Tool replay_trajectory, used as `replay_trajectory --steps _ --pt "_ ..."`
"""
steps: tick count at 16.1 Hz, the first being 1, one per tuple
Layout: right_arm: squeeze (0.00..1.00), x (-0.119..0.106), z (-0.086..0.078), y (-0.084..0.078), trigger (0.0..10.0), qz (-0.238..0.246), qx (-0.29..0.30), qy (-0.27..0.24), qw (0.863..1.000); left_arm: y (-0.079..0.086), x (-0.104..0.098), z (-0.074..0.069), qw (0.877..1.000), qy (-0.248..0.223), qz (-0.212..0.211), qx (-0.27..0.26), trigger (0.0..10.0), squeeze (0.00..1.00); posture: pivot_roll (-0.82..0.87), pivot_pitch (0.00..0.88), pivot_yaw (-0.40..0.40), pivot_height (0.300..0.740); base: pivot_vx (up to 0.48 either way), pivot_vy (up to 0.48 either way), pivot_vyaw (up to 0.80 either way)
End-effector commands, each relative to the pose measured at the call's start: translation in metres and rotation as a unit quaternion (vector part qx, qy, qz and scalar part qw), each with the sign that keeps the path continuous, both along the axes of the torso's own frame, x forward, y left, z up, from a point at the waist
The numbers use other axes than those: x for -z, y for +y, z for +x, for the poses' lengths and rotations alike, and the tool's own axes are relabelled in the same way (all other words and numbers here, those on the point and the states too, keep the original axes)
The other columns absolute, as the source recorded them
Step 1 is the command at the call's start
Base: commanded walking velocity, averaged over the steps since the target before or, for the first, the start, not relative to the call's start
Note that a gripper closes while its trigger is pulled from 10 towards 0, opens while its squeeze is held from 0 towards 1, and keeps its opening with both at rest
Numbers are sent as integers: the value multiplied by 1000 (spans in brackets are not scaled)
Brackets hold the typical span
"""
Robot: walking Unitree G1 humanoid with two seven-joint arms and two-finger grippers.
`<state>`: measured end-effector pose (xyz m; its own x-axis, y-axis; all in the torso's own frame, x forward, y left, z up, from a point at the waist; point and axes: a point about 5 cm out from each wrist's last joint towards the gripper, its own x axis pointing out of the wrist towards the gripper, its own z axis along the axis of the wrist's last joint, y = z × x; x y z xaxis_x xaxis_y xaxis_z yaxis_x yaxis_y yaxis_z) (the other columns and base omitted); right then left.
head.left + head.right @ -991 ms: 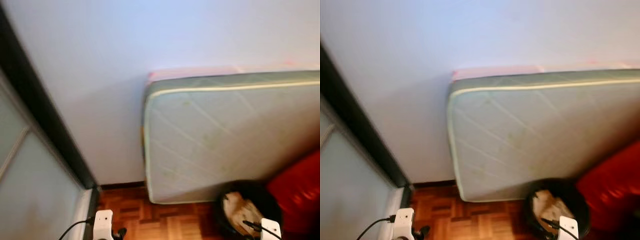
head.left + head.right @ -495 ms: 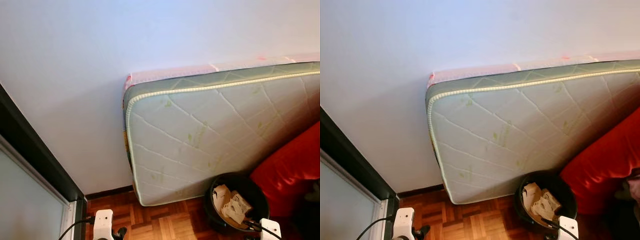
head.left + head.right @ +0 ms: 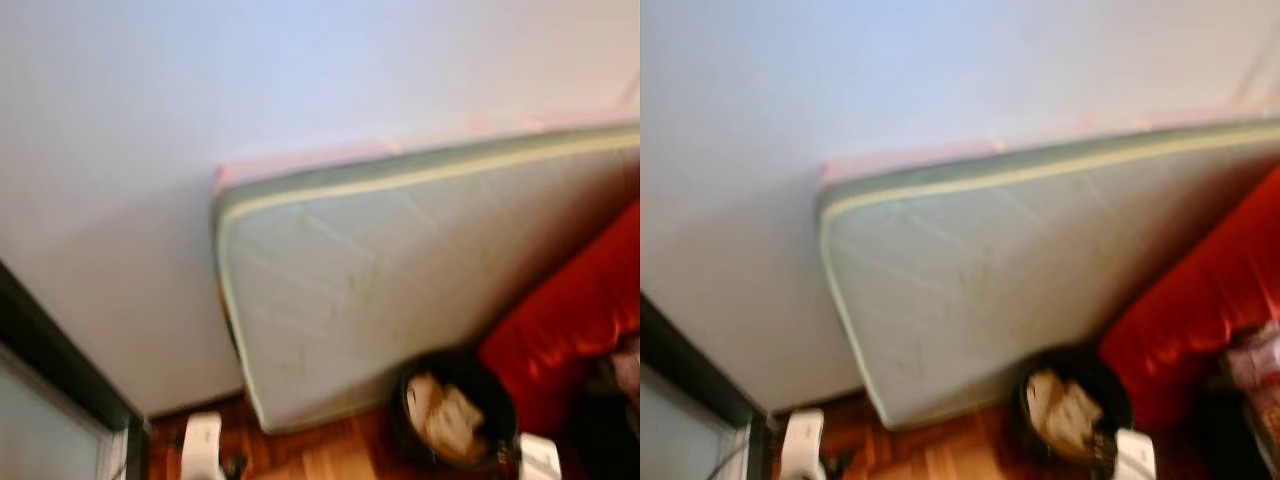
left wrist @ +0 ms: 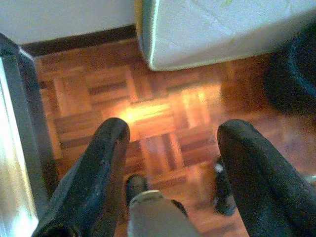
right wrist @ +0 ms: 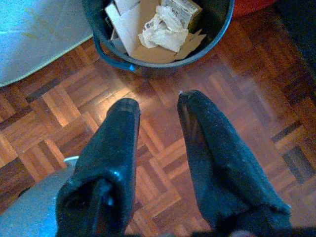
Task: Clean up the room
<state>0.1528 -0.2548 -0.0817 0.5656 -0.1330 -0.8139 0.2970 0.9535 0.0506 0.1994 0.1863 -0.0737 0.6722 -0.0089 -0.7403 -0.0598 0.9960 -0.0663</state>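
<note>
A dark round bin [image 3: 455, 420] stands on the parquet at the foot of a pale green mattress [image 3: 400, 290] that leans on the white wall. Cardboard and crumpled paper [image 5: 160, 29] lie inside the bin [image 5: 158, 47]. My right gripper [image 5: 158, 106] hangs open over bare floor just short of the bin, holding nothing. My left gripper [image 4: 170, 133] is open above the parquet near the mattress corner [image 4: 197, 39], also holding nothing. The white wrists [image 3: 203, 445] show at the lower edge of the blurred eye views.
A red cushion-like thing [image 3: 570, 320] lies to the right of the bin. A dark door frame with frosted glass [image 3: 50, 400] runs along the left. My own feet [image 4: 136, 185] show on the floor below the left gripper.
The whole picture has slid left and blurred, so the camera has turned to the right. The bin and mattress keep their places; both grippers hang as before.
</note>
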Motion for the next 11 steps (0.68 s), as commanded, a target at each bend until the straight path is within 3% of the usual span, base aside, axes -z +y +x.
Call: replay_trajectory --steps 1,3,9,11 --pt "0 23 -37 39 10000 64 -12 60 996 54 17 -60 993 105 53 -5 10000 0 94 0 -22 740 0 -292 0" --pt "0 22 -35 40 10000 66 -11 61 996 55 17 -58 993 103 51 -11 10000 0 100 0 -28 740 0 -292 0" --pt "0 22 -32 42 10000 70 -4 58 996 56 15 -55 994 100 50 -12 10000 0 98 0 -22 740 0 -294 -686" --pt "0 21 -30 42 10000 68 -1 48 997 56 15 -54 994 99 50 -11 10000 0 101 0 -25 740 0 -294 0"
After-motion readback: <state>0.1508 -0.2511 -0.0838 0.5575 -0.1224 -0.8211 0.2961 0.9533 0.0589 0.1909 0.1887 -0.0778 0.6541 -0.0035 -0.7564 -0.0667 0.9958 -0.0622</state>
